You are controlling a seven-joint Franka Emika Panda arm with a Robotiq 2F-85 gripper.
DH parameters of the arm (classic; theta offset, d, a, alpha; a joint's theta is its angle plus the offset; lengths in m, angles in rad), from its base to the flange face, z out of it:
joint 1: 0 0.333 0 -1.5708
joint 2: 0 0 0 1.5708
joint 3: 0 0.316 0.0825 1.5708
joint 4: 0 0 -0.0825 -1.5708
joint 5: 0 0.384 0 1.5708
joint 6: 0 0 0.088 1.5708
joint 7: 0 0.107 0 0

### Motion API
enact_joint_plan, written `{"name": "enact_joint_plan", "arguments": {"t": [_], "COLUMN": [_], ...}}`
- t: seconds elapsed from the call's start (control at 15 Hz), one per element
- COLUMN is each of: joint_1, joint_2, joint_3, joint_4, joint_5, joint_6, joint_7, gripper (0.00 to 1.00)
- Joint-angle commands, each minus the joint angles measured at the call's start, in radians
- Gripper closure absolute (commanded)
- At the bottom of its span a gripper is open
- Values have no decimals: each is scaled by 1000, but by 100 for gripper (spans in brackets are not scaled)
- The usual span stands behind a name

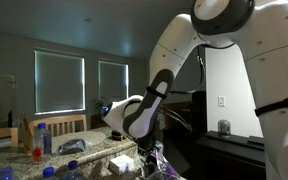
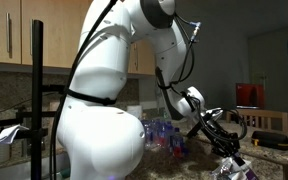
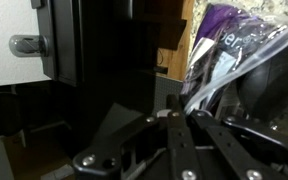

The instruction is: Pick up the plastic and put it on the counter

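The plastic is a clear and purple bag [image 3: 224, 45]. In the wrist view it hangs from the fingertips of my gripper [image 3: 174, 112], whose fingers are pressed together on its edge. In both exterior views the gripper [image 1: 152, 152] [image 2: 227, 150] is low over the granite counter [image 1: 9, 162] [image 2: 276, 160], with the purple plastic [image 1: 160, 160] [image 2: 238, 169] dangling just below it. Whether the bag touches the counter is hidden.
Bottles [image 1: 44, 135] and a white box [image 1: 119, 163] stand on the counter. More water bottles [image 2: 160, 134] are behind the arm. A dark cabinet [image 3: 84, 50] and a clear container are by the white wall.
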Motion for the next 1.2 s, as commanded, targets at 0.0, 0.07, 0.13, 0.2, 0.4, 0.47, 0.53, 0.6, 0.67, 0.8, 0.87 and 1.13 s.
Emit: {"name": "enact_joint_plan", "arguments": {"t": [0.0,0.07,0.13,0.2,0.4,0.47,0.53,0.6,0.67,0.8,0.87,1.13], "joint_1": [16,19,22,24,33,34,35,36,36,37,36,33], "joint_2": [10,13,12,14,37,44,52,57,62,69,72,68], "joint_3": [18,23,29,34,46,49,52,52,51,50,49,52], "joint_4": [-39,-47,-57,-64,-72,-74,-73,-72,-71,-70,-69,-70], "joint_5": [-63,-71,-71,-72,-66,-66,-61,-63,-57,-54,-52,-34], "joint_6": [-7,-4,6,11,8,7,4,2,3,5,6,17], "joint_7": [21,18,13,14,4,5,-1,1,-5,-1,-1,-11], "gripper": [94,94,94,93,94,94,75,68,63,50,43,17]}}
